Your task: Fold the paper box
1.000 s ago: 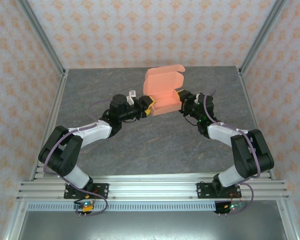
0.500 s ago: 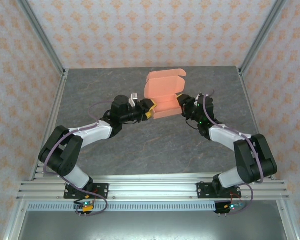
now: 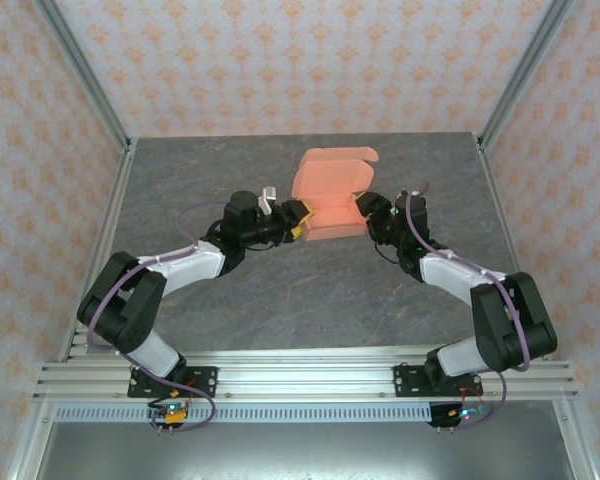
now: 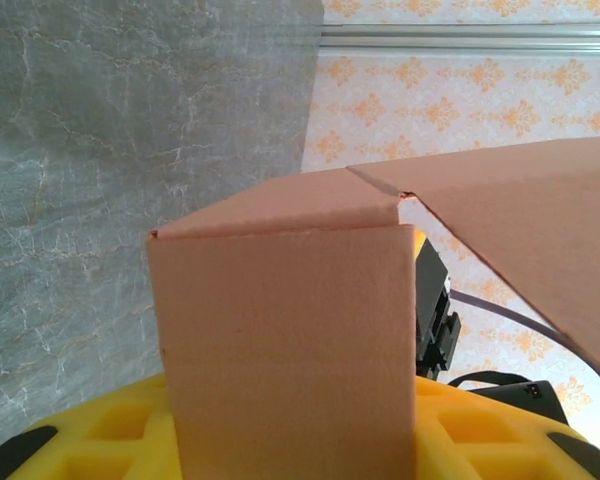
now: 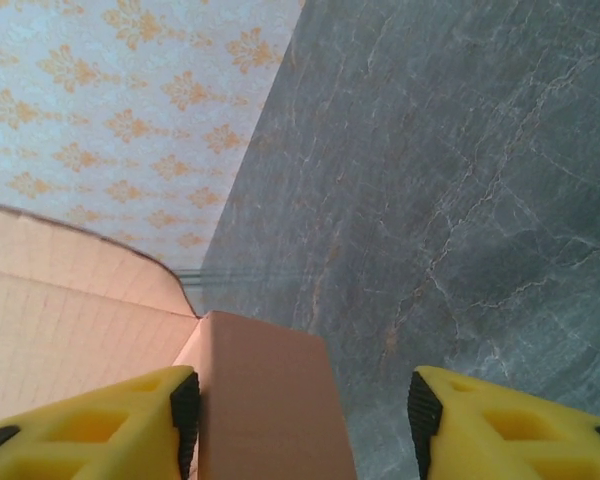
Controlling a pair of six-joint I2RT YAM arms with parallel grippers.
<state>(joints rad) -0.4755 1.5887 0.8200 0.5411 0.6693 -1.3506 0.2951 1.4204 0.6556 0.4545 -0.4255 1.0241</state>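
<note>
The paper box (image 3: 332,213) is salmon-orange card, folded into a shallow tray with its lid (image 3: 330,172) standing open behind it, at the middle of the table. My left gripper (image 3: 298,219) is shut on the box's left end. In the left wrist view that end wall (image 4: 280,340) fills the space between the yellow fingers (image 4: 100,435). My right gripper (image 3: 366,211) stands open at the box's right end. In the right wrist view the end wall (image 5: 265,400) lies against one finger pad (image 5: 185,415), with bare table between it and the other finger (image 5: 510,425).
The grey marbled table (image 3: 280,290) has open room in front of and behind the box. Patterned walls and metal frame posts (image 3: 80,70) close in the back and sides. Both arm bases sit on the rail (image 3: 300,375) at the near edge.
My right gripper has opened and let go of the box's right end. The box and its lid shifted slightly to the right. The left grip is unchanged.
</note>
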